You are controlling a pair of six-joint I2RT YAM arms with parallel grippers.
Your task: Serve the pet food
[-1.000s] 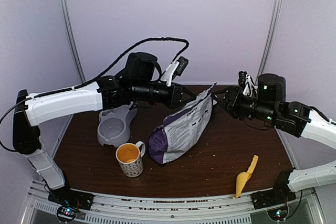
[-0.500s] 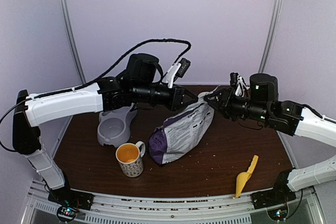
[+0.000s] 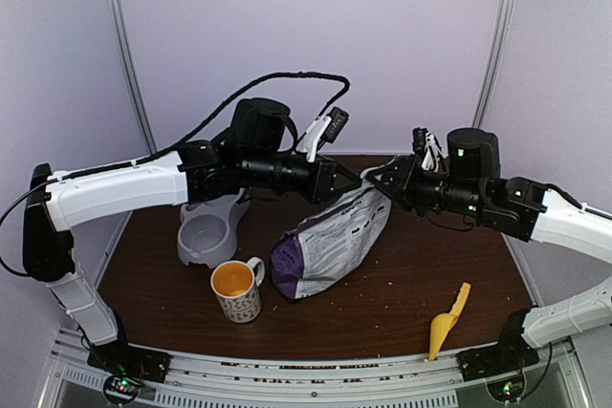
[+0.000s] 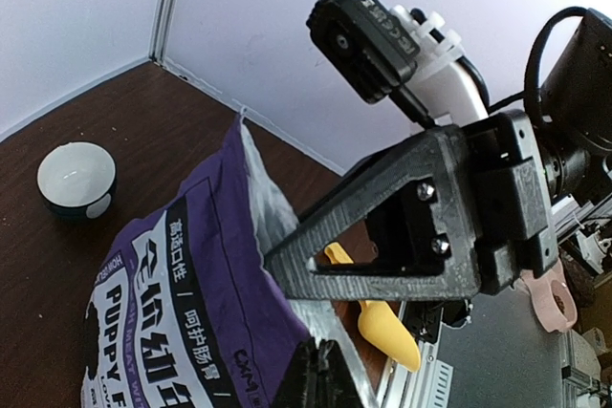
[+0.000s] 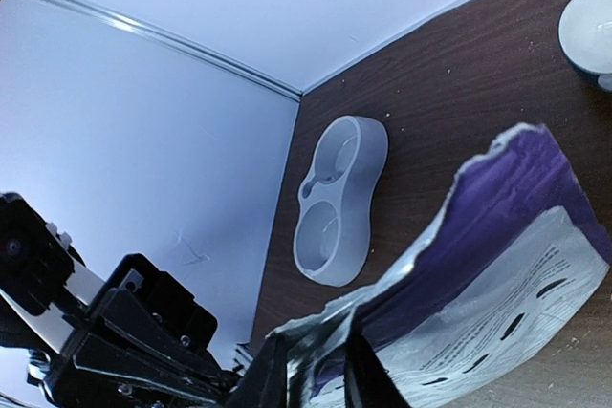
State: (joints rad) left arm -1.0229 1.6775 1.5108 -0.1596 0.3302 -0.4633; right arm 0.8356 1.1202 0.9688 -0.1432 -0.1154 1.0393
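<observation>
The purple "PUPPY FOOD" bag (image 3: 330, 241) leans on the brown table, with its torn top lifted between both arms. The pet food itself is hidden inside it. My left gripper (image 3: 352, 182) is shut on the bag's top edge; in the left wrist view the purple front (image 4: 182, 303) runs down into my left gripper (image 4: 325, 370). My right gripper (image 3: 376, 177) faces it from the right, pinching the same rim. In the right wrist view the silver foil lip (image 5: 382, 308) sits between the fingers of my right gripper (image 5: 316, 349).
A grey double pet bowl (image 3: 208, 228) lies left of the bag. An orange-lined patterned mug (image 3: 236, 290) stands in front of it. The yellow scoop (image 3: 448, 322) lies near the front right edge. A small white bowl (image 4: 76, 179) sits on the table beyond the bag.
My right arm has moved left to the bag's top and its jaws have narrowed onto the rim. The bag's mouth has dropped slightly. My left gripper has kept its hold.
</observation>
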